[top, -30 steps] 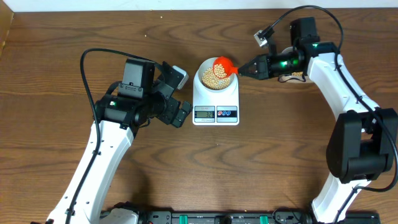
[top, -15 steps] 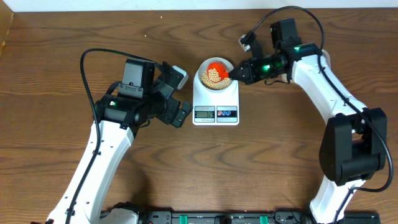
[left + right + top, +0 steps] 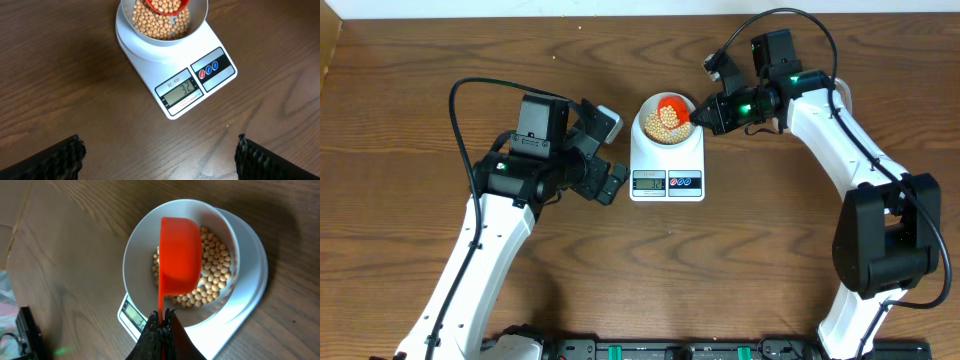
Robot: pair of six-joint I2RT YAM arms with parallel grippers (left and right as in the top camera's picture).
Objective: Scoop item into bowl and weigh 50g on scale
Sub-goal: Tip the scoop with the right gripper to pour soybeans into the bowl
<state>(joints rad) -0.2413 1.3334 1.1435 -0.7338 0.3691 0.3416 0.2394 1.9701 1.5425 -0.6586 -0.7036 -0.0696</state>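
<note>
Scoop [image 3: 180, 255] hides some beans [image 3: 216, 275]; bowl [image 3: 200, 21] cropped at left-wrist top edge.

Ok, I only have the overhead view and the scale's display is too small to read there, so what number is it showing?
Observer: In the left wrist view, the display on the scale reads 32.
Operator: Is the orange scoop empty?
Observer: No. The same view shows tan beans in it, above the bowl.
Operator: How is it gripped?
Observer: The right wrist view shows the right gripper shut on the end of its thin handle.
</note>
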